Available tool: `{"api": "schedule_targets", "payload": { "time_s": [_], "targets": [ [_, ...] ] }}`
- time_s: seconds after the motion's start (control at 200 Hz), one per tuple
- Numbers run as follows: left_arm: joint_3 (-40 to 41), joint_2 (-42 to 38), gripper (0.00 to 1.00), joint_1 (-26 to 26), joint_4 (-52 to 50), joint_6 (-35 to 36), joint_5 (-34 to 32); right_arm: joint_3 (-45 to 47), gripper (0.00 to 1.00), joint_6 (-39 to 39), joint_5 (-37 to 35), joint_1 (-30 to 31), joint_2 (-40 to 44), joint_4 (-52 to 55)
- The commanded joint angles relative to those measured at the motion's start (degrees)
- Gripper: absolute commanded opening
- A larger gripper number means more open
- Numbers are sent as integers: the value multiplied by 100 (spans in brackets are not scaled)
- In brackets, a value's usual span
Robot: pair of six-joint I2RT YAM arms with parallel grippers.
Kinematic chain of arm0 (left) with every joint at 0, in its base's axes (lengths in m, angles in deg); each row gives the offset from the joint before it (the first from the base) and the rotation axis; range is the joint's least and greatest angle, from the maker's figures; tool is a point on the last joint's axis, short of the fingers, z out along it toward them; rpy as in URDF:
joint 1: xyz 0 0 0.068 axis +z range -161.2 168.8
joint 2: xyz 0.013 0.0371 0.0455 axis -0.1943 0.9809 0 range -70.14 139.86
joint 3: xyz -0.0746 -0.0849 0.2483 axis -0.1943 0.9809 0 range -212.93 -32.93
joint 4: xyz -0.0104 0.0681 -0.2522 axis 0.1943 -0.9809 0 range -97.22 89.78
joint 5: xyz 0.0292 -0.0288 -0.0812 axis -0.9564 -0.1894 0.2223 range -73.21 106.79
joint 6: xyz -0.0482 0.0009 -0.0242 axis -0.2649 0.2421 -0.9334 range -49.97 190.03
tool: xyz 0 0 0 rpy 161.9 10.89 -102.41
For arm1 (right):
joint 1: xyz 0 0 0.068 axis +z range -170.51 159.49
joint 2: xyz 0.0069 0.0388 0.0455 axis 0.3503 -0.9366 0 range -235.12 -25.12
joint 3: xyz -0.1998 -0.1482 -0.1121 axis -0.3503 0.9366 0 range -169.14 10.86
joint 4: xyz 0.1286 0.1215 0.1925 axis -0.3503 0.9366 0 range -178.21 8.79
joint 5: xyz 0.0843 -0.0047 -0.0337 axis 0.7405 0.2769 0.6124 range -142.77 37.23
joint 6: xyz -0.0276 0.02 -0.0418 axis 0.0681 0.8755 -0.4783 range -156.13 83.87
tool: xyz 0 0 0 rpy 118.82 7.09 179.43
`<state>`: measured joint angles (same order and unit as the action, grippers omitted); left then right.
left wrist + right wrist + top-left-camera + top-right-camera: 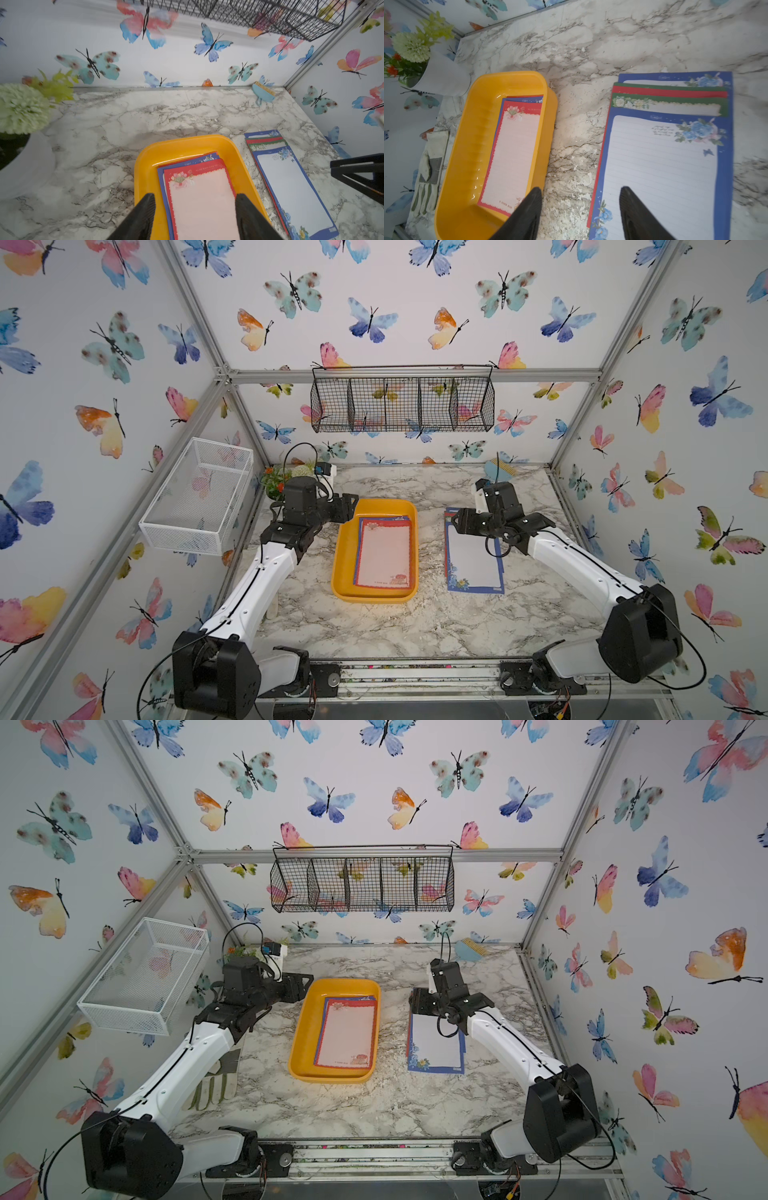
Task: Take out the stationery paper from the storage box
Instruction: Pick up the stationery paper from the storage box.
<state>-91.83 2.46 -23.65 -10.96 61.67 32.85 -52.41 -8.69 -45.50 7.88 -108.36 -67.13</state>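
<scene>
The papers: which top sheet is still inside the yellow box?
The red-bordered sheet with the pink middle. It lies inside the yellow box; the blue-bordered flowery sheet lies outside it, on the marble table.

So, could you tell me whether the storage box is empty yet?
Not empty: the storage box holds a red-bordered sheet atop a blue-bordered one.
</scene>
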Motion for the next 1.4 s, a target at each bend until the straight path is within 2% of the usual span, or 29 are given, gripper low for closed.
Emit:
{"api": "schedule_targets", "payload": {
  "time_s": [0.0, 0.2, 0.43, 0.591, 1.397],
  "targets": [
    [144, 308, 61, -12, -297, -91, 532, -124, 62, 238, 159, 329, -275, -263],
    [-3, 1047, 57, -38, -462, -236, 773, -206, 59, 375, 425, 607, -718, -434],
    [-665, 2067, 51, -65, -975, -243, 700, -213, 56, 421, 604, 669, -919, -629],
    [-766, 2555, 52, -82, -1078, -236, 563, -206, 55, 446, 653, 708, -1018, -688],
    [-746, 3277, 53, -153, -1114, -238, 680, -151, 55, 508, 812, 809, -1388, -887]
  ]
}}
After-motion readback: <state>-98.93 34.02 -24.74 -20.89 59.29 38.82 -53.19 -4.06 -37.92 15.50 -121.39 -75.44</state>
